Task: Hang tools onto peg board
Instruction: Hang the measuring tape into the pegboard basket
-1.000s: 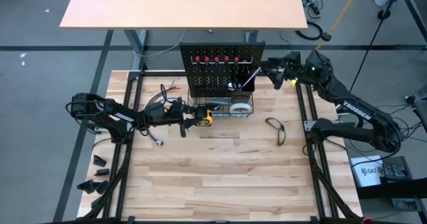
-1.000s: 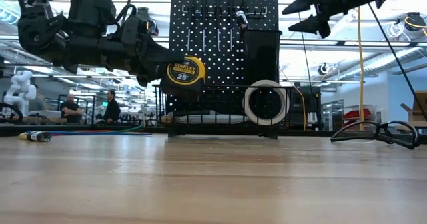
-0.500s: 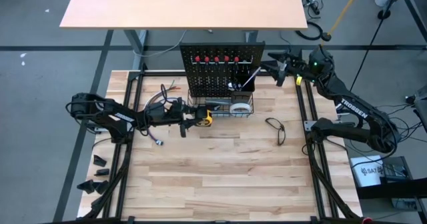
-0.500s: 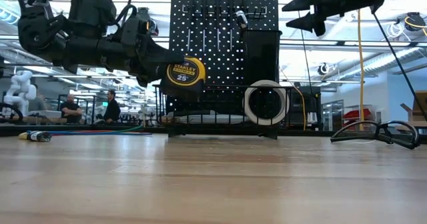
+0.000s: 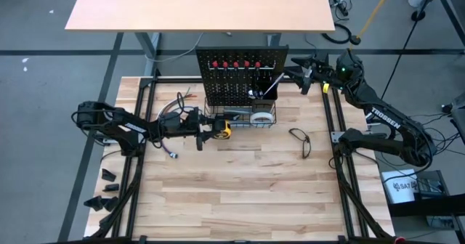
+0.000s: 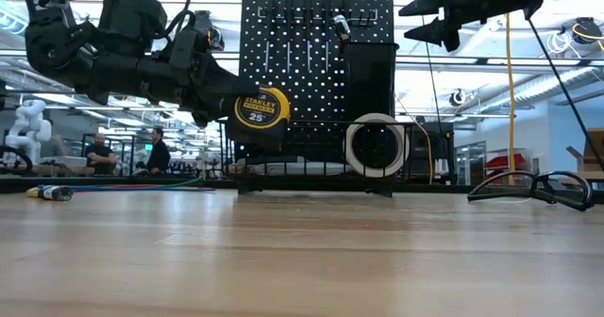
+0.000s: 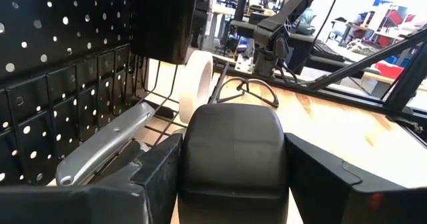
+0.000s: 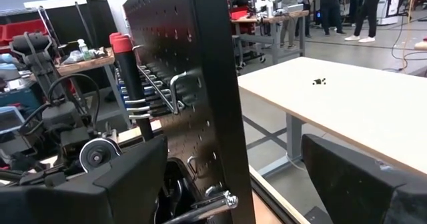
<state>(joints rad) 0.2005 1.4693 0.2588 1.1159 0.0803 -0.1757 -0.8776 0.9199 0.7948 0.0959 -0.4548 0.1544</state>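
The peg board [image 5: 242,77] stands upright at the table's far side, with red-handled screwdrivers [image 5: 236,63] hanging on it and a black wire basket [image 6: 321,157] along its base. A white tape roll [image 6: 375,145] and a grey utility knife [image 7: 107,144] lie in the basket. My left gripper [image 5: 213,129] reaches level toward the basket's left near corner, shut on a yellow-black tape measure [image 6: 261,108]. My right gripper [image 6: 417,23] hangs open high beside the board's right edge, with nothing in it. My left gripper pinches the tape measure between its two fingers, which lie on its near and far faces at its left part [image 6: 236,105]. The fingers come level from the table's left. The tape measure's black top [image 7: 233,151] shows between them. It hangs clear of the table.
Safety glasses [image 5: 301,141] lie on the table right of the basket. A bundle of coloured cables [image 5: 174,106] lies behind my left arm, and a plug [image 6: 47,192] lies just in front of it. A black cup holder [image 6: 368,72] hangs on the board's right part.
The tape measure in my left gripper has dipped a little. My right gripper has swung slightly toward the table's far edge and rolled a little, staying open.
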